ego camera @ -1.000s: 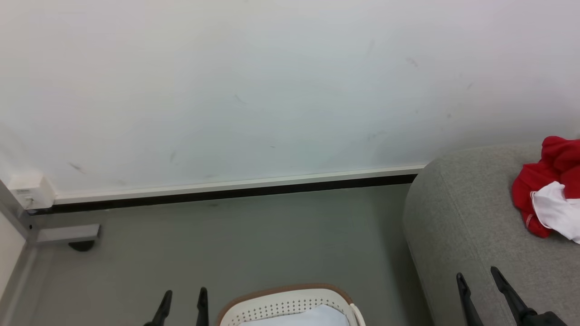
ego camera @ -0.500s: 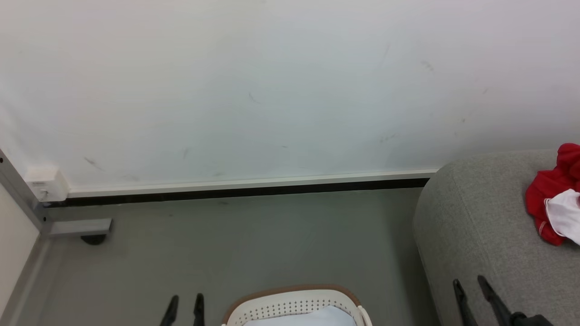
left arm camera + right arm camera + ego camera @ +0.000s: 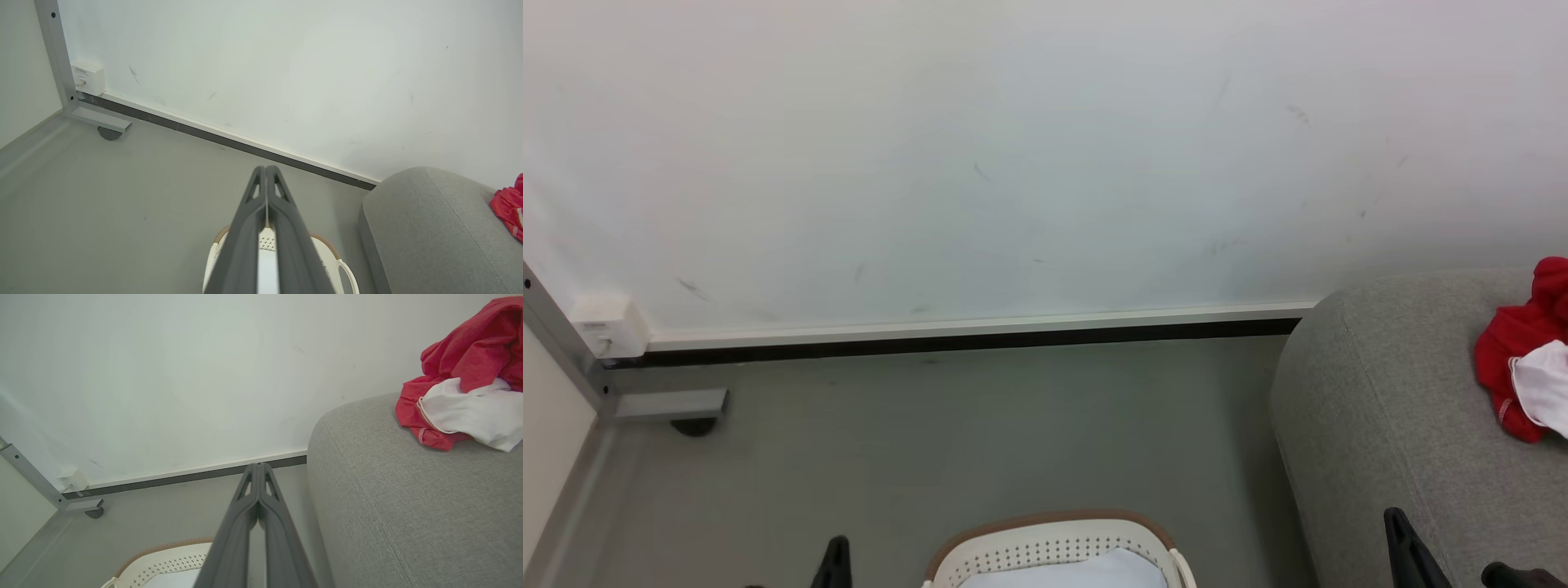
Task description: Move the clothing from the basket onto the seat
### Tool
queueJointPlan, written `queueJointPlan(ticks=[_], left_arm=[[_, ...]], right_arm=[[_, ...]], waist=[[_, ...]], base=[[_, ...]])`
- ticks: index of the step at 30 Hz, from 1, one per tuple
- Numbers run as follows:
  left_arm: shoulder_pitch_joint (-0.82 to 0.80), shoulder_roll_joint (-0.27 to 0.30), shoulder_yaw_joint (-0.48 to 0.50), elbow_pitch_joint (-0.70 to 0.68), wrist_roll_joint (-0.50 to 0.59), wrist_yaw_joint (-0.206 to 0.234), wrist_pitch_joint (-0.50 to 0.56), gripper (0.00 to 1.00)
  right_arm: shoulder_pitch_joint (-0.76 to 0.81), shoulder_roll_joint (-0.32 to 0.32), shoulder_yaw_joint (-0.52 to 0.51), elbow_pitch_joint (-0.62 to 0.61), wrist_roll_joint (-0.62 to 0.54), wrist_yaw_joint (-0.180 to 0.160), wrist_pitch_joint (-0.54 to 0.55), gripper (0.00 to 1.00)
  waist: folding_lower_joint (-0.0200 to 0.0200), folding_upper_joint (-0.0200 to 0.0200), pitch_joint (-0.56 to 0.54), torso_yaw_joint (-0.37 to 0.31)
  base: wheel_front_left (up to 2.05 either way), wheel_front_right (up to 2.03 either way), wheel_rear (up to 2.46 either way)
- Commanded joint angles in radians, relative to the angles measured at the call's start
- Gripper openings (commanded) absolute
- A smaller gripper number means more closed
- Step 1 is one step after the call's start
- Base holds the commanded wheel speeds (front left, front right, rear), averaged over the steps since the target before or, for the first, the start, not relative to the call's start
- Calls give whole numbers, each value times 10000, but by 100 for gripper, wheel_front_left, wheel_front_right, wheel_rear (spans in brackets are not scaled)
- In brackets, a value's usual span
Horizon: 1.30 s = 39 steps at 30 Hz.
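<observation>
Red and white clothing [image 3: 1523, 371] [image 3: 461, 390] [image 3: 508, 206] lies bunched on the grey seat [image 3: 1405, 425] [image 3: 400, 506] [image 3: 421, 228] at the right. The cream basket [image 3: 1054, 549] [image 3: 327, 255] [image 3: 163, 563] with its brown rim stands on the floor at the bottom centre, a pale bluish-white sheet [image 3: 1086, 572] inside it. My left gripper [image 3: 837, 554] [image 3: 266, 168] is shut and empty, left of the basket. Over the seat's front edge my right gripper [image 3: 1398, 518] [image 3: 258, 465] is shut with nothing in it, well short of the clothing.
A white wall with a dark skirting strip [image 3: 964, 339] runs across the back. A grey metal frame leg with a foot [image 3: 670, 408] and a white wall box [image 3: 605, 327] stand at the left. Grey floor [image 3: 947, 441] lies between basket and wall.
Both grippers have closed from open to shut and sunk lower in the head view. The camera has shifted slightly, so the scene sits a little further right.
</observation>
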Motion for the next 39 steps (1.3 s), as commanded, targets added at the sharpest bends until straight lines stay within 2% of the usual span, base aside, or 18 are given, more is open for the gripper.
queueJointPlan(ticks=[1, 39], left_arm=[[-309, -9, 154, -155, -499, -73, 103, 0], [-1046, -200, 1392, -301, -5456, -728, 1501, 0]], right_arm=[[-363, 1, -111, -216, 509, -3, 98, 0], [-928, 126, -823, -403, 5873, -9, 1436, 0]], waist=[[0, 0, 9, 7], [0, 0, 218, 165]], base=[[0, 0, 0], [0, 0, 0]])
